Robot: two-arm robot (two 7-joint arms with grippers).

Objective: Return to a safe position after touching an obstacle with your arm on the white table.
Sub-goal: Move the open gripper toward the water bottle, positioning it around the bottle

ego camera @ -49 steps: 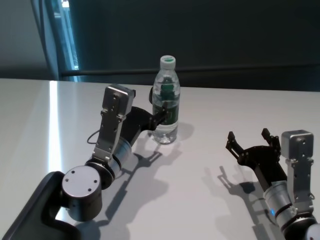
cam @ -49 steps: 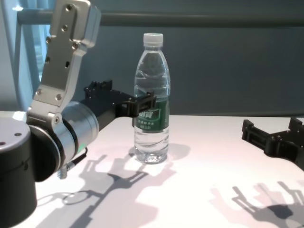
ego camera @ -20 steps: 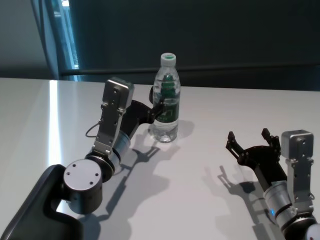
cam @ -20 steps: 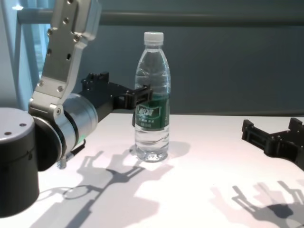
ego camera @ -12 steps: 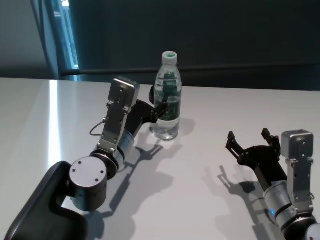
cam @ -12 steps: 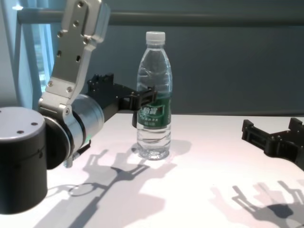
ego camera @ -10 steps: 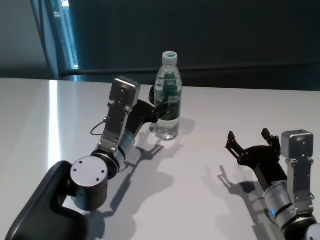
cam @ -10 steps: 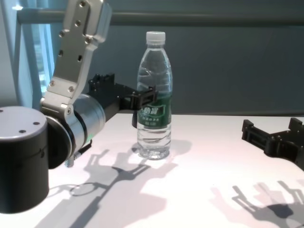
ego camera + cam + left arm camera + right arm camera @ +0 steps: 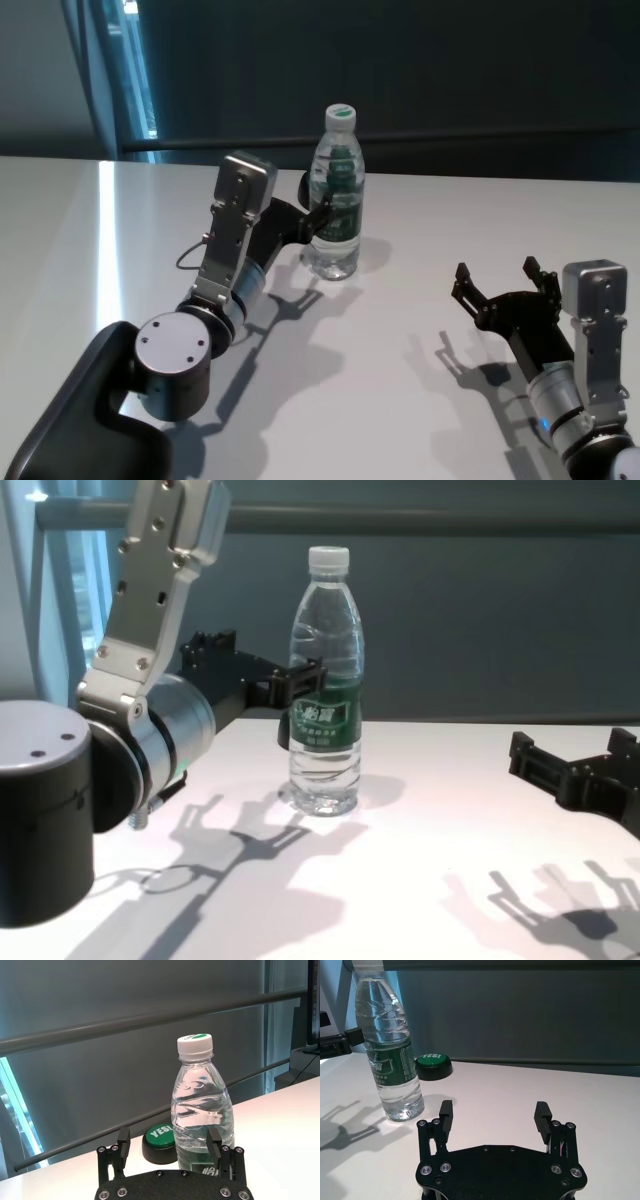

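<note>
The clear water bottle (image 9: pixel 335 195) with a white cap and a dark green label stands upright on the white table (image 9: pixel 400 380), at the far middle. My left gripper (image 9: pixel 313 203) is open and level with the label. The bottle stands beyond its right finger in the left wrist view (image 9: pixel 202 1115). In the chest view one fingertip (image 9: pixel 308 676) sits right at the bottle's (image 9: pixel 325 680) left side; I cannot tell if it touches. My right gripper (image 9: pixel 496 270) is open and empty, low over the table at the near right.
A round green button (image 9: pixel 159 1132) marked YES lies on the table behind the bottle; it also shows in the right wrist view (image 9: pixel 433 1060). A dark wall with a rail runs behind the table's far edge. Bare tabletop (image 9: pixel 420 860) lies between the arms.
The left arm pushed forward and the bottle slid slightly away, staying upright. In the last half second the left arm drew slightly back to the left. The right arm has not moved.
</note>
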